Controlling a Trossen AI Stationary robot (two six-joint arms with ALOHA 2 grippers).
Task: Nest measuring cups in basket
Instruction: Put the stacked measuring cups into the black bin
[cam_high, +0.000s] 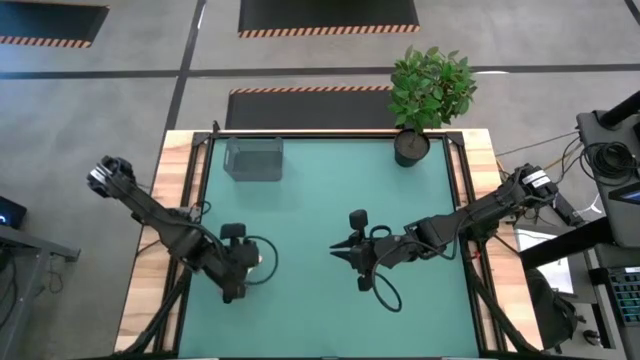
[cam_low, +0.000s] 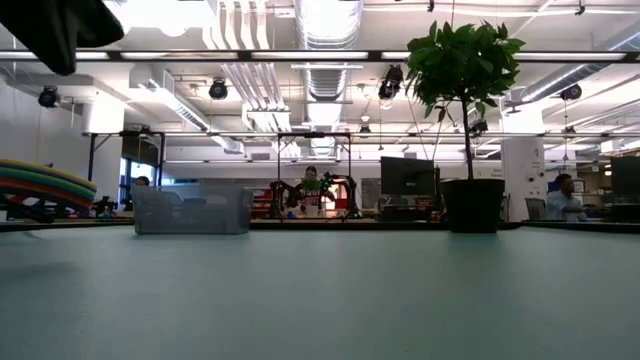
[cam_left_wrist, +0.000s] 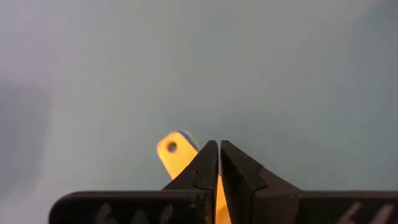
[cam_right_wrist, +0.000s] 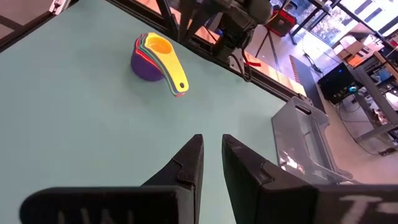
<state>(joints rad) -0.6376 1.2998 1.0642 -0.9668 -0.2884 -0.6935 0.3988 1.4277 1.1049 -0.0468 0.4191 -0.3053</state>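
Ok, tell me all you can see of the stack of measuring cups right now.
The measuring cups are already nested in one stack on the green mat, not in the basket: a purple one outermost, red and green rims showing, yellow innermost. They look like glossy plastic, handles fanned together. The left gripper is over the yellow handle with jaws shut; whether it holds it is unclear.

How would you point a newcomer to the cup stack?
On the green table, look at the left side, right under the left gripper, which is shut. The cup stack sits there: a nest with purple outermost and yellow on top, handles fanned together. It is the only multicoloured thing, far from the basket.
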